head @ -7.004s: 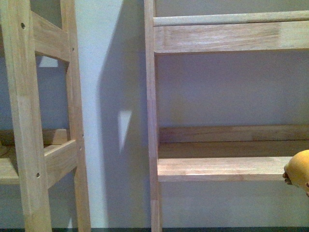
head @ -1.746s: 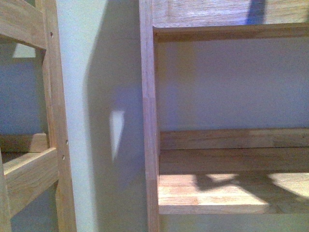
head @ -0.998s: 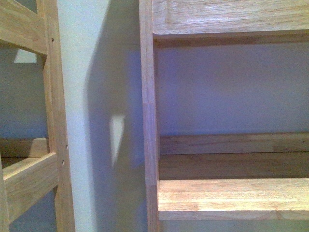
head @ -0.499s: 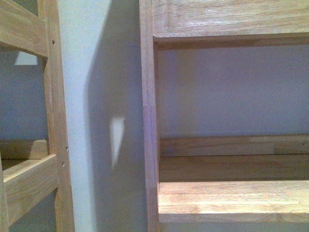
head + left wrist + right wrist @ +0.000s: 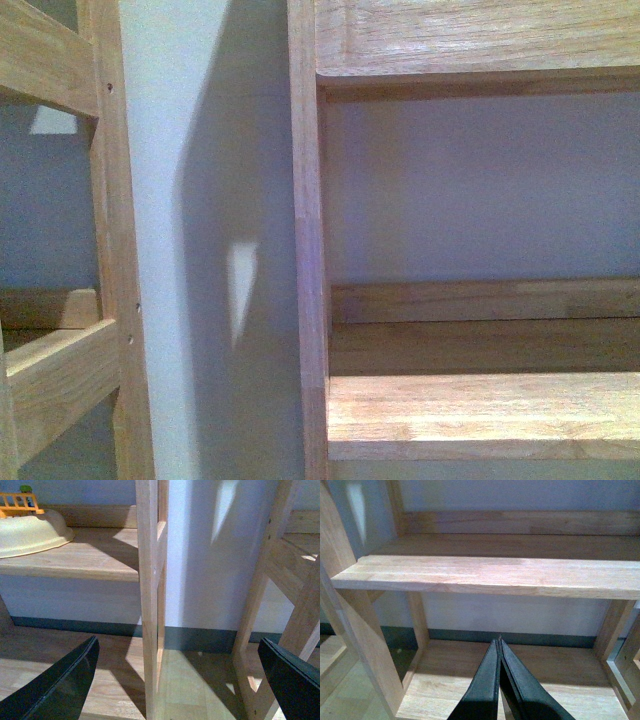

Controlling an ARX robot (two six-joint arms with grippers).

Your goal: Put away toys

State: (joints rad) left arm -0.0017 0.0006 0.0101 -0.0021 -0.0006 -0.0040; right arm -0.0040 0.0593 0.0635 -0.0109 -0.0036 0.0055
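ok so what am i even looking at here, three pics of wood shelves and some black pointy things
This is a robot with two arms, each ending in a gripper with two black jaws. It carries three cameras.

The front picture comes from the robot's body, looking straight ahead: a wooden shelf with nothing on it against a pale wall, and part of a second rack to the left. No arm shows there.

The other two pictures come from cameras on the wrists. The left gripper has its jaws spread wide and holds nothing. Past it, on a shelf, sit a cream bowl and an orange toy fence.

The right gripper has its jaws pressed together, empty, pointing at a bare shelf. No plush toy shows in any picture.
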